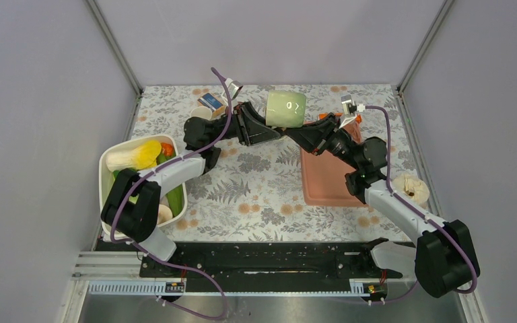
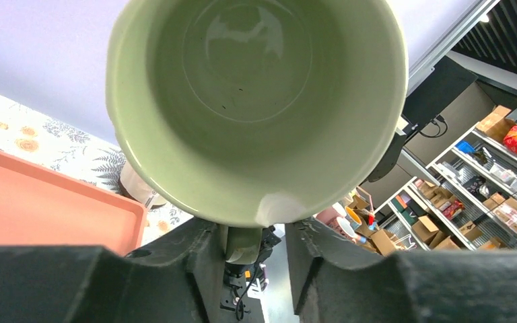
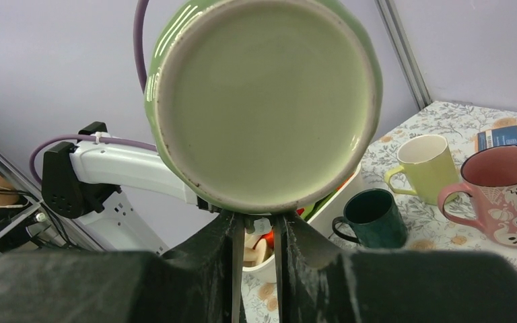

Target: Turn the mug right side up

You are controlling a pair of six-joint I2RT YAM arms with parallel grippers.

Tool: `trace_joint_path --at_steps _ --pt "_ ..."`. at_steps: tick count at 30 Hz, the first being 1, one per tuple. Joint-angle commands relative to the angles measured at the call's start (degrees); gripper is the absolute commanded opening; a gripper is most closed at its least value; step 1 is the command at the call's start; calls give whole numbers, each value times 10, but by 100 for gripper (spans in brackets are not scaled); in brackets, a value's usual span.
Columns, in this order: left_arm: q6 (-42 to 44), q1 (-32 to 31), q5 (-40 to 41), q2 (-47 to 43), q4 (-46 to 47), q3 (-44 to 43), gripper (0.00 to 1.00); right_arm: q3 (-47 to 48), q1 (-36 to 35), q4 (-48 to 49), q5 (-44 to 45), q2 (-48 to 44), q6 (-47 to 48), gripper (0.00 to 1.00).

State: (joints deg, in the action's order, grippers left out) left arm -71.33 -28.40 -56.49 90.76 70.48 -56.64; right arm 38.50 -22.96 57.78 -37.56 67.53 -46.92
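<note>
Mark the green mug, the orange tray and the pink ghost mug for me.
green mug [image 1: 286, 108]: top external view, on its side wall.
orange tray [image 1: 324, 183]: top external view, on its bare floor.
pink mug [image 3: 506, 196]: right wrist view, on its outer wall.

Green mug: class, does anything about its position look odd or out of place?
Yes. The green mug hangs sideways above the table, neither upright nor upside down. The right gripper holds it from the base side, while the left gripper, fingers open, flanks its handle from the mouth side.
</note>
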Motion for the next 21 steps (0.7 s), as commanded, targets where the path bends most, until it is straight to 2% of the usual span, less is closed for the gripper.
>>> trace_joint_path --at_steps 1,7,12,17,21 --pt "7 -8 4 -42 63 -24 35 0 -13 -5 -9 -5 23 0" --pt "24 -8 -1 -40 30 -31 26 -2 -15 -8 -5 -5 23 0" --pt "68 -8 1 -46 -40 -33 17 2 -24 -8 -7 -9 21 0" --pt "134 -8 10 -53 -150 -47 7 3 -29 -15 -6 -12 28 0" --pt "151 -4 20 -54 -190 -52 0 2 -32 -24 -9 -13 41 0"
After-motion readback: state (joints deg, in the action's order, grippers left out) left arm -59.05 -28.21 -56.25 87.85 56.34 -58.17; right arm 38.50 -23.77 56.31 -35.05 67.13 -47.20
